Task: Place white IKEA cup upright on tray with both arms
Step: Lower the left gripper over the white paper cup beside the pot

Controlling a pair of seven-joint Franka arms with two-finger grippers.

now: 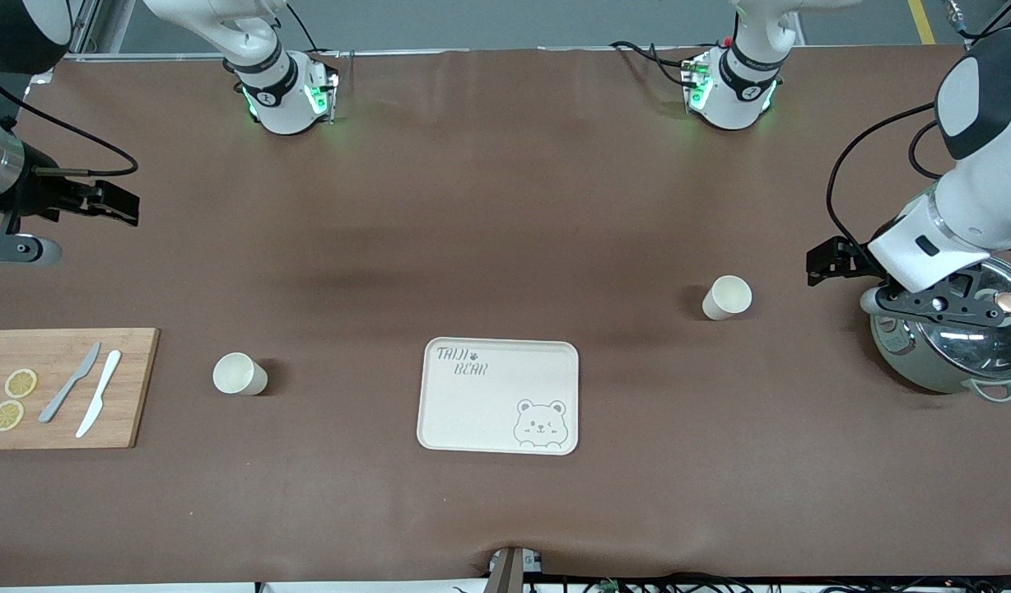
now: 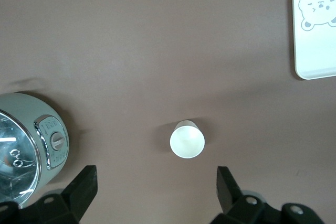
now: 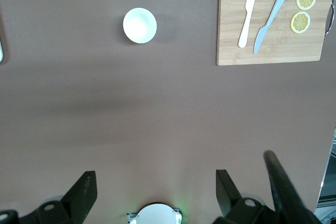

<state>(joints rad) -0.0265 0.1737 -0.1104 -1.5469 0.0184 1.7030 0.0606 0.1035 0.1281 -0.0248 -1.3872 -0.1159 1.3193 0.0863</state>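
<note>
The cream tray (image 1: 499,395) lies flat on the brown table (image 1: 505,206), nearest the front camera, about midway between the two arms' ends. "TAIJI BEAR" is lettered in one corner, with a small paw mark after the first word, and a winking bear is drawn in the corner diagonal to it. Its long axis runs along the table from one arm's end toward the other, and the lettering reads upright from the front camera. Nothing rests on it.

Level with the tray, toward the right arm's end, a white cup (image 1: 239,374) stands on the table with its mouth up, well apart from the tray. Beside it, at the table's end, a wooden cutting board (image 1: 61,387) carries a grey knife (image 1: 70,382), a white knife (image 1: 100,392) and two lemon slices (image 1: 13,399).

A little farther from the camera than the tray, toward the left arm's end, a second white cup (image 1: 726,297) also stands mouth up, clear of the tray. Near it at that end sits a pale green cooker (image 1: 950,346) with a glass lid.

The left gripper (image 2: 156,182) hangs over the table between this cup and the cooker, its fingers (image 2: 227,184) spread wide and holding nothing. The right gripper (image 3: 156,190) hovers over the table's right-arm end, also spread and empty.
</note>
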